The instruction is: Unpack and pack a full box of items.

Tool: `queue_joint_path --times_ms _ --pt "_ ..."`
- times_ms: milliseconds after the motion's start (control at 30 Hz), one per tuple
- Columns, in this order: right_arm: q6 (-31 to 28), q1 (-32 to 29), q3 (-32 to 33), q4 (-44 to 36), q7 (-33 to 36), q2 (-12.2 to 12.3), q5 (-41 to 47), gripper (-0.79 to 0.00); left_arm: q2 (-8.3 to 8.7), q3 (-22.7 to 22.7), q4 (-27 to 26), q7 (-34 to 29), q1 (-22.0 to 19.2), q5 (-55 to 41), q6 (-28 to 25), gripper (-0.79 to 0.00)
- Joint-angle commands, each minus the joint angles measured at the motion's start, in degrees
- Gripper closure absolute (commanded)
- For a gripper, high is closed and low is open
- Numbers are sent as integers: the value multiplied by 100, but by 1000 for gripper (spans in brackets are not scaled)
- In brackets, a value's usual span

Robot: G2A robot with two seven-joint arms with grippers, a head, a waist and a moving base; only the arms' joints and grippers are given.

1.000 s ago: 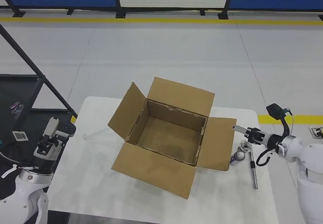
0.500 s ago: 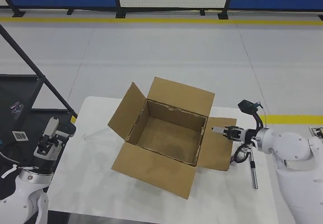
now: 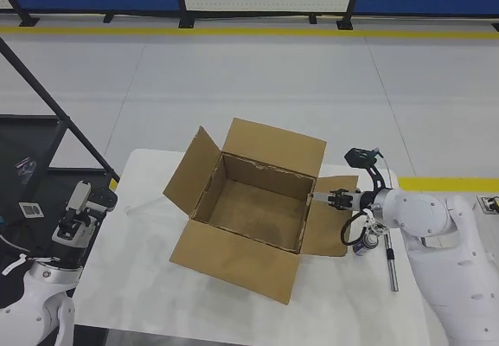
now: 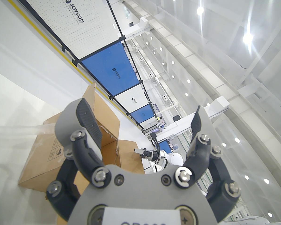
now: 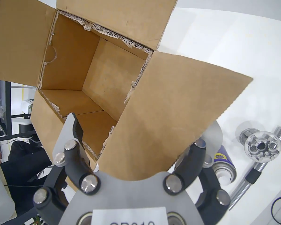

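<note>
An open cardboard box (image 3: 249,212) stands mid-table with nothing inside; its bare interior (image 5: 68,54) shows brown walls and floor. My right gripper (image 3: 327,198) is at the box's right flap (image 3: 327,227), which stands tilted up. In the right wrist view my right gripper (image 5: 142,127) is open and straddles that flap (image 5: 178,99): one finger (image 5: 73,127) on the box's inner side, the other mostly hidden behind the cardboard. My left gripper (image 3: 82,197) is off the table's left edge, open (image 4: 140,118), pointing up, empty, with the box (image 4: 103,122) beyond it.
A spray can (image 3: 366,242) (image 5: 222,162) stands upright on the white table (image 3: 145,259) just right of the flap. Beside it are a metal rod and a separate toothed round part. A black frame (image 3: 50,112) stands left.
My right arm has swung left from the table's right side to the box. The right flap has tilted up slightly more, and the box has slid slightly left. The left arm is unmoved.
</note>
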Motion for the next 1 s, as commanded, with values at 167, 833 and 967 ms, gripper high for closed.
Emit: queue_joint_path --times_ms 167,833,967 --pt "-561 374 -242 400 -69 -5 163 -785 0 0 0 0 0 0 0 -785" --pt "-550 -429 792 -410 -1004 257 247 -785 251 -233 331 -2289 770 1300 79 -785" --pt "-503 -485 832 -478 -977 269 255 -785 251 -233 331 -2289 770 1300 79 -785"
